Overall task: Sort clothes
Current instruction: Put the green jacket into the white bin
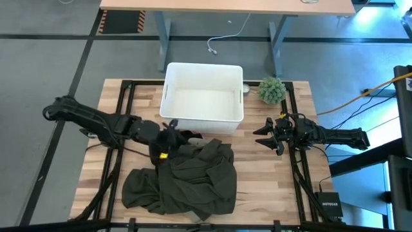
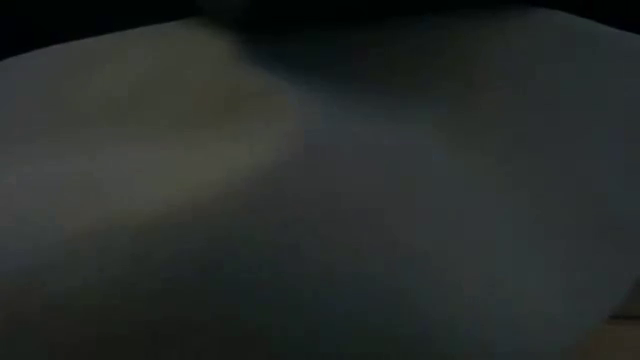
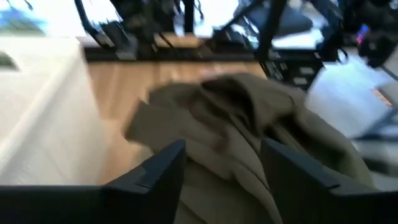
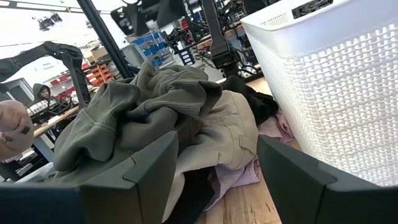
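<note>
Sorting at an early stage, by present evidence. White bin (image 1: 204, 96) at rear centre of worktop (image 1: 270, 193), interior bare in the high view: nothing deposited. All garments heaped in one pile just in front of the bin, toward the near edge.

Pile composition: dark olive green garment (image 1: 187, 180) on top, spread widest, covering most of the rest. Black garment (image 4: 252, 99) tucked at the bin-side edge of the heap, close against the bin wall. Khaki-beige garment (image 4: 227, 134) beneath the olive one, visible only in the right wrist view. Mottled pink garment (image 4: 264, 140) lowest, a strip showing on the wood beside the bin. No garment separated out yet.

Left gripper (image 1: 168, 138) at the rear left corner of the pile, between bin and olive garment. Fingers (image 3: 161, 168) parted moderately, olive fabric lying ahead of and between them; nothing clamped as far as visible.

Right gripper (image 1: 265, 136) hovering over bare wood, right of the pile and apart from it. Fingers (image 4: 152, 158) spread wide, holding nothing.

Small green plant (image 1: 271, 90) beside the bin's right rear corner, no part of the work.

Low view dark and obscured, apparently by fabric against the lens; no detail recoverable.

Remaining, as judged: every garment to be lifted, separated and placed. Whole job essentially outstanding.
</note>
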You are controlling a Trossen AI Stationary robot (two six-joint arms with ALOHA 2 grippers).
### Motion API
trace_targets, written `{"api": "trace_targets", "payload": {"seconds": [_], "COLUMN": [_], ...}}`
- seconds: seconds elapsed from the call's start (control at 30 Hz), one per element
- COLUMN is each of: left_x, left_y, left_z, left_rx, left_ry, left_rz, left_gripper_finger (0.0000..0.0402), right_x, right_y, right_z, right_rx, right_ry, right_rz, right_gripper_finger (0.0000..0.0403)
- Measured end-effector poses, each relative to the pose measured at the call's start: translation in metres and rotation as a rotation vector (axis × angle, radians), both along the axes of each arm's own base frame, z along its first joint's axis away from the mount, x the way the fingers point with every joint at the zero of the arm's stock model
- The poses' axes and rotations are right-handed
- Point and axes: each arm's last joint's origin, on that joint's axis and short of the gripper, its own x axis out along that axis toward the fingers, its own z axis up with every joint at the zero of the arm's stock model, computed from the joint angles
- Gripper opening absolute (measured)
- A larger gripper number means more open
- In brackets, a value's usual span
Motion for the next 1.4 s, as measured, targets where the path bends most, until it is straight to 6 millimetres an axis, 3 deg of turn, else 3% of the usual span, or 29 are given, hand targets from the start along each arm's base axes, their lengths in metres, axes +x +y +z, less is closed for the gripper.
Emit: {"api": "trace_targets", "payload": {"seconds": [0.2, 0.57, 0.7, 0.83, 1.07, 1.4], "left_x": [0.006, 0.033, 0.043, 0.049, 0.052, 0.058], "left_y": [-0.011, -0.032, -0.036, -0.037, -0.034, -0.024], "left_z": [-0.017, -0.063, -0.078, -0.084, -0.063, 0.003], "left_rx": [-0.025, 0.085, 0.111, 0.163, 0.314, 0.511], "left_ry": [0.107, 0.252, 0.286, 0.269, 0.082, -0.301], "left_rz": [-0.009, -0.071, -0.069, -0.070, 0.000, 0.196], "left_gripper_finger": [0.0238, 0.0238, 0.0209, 0.0147, 0.0017, 0.0005], "right_x": [0.000, 0.000, 0.000, 0.000, 0.000, 0.000], "right_y": [0.000, 0.000, 0.000, 0.000, 0.000, 0.000], "right_z": [0.000, 0.000, 0.000, 0.000, 0.000, 0.000], "right_rx": [0.000, 0.000, 0.000, 0.000, 0.000, 0.000], "right_ry": [0.000, 0.000, 0.000, 0.000, 0.000, 0.000], "right_rz": [0.000, 0.000, 0.000, 0.000, 0.000, 0.000], "right_gripper_finger": [0.0237, 0.0237, 0.0237, 0.0237, 0.0237, 0.0237]}}
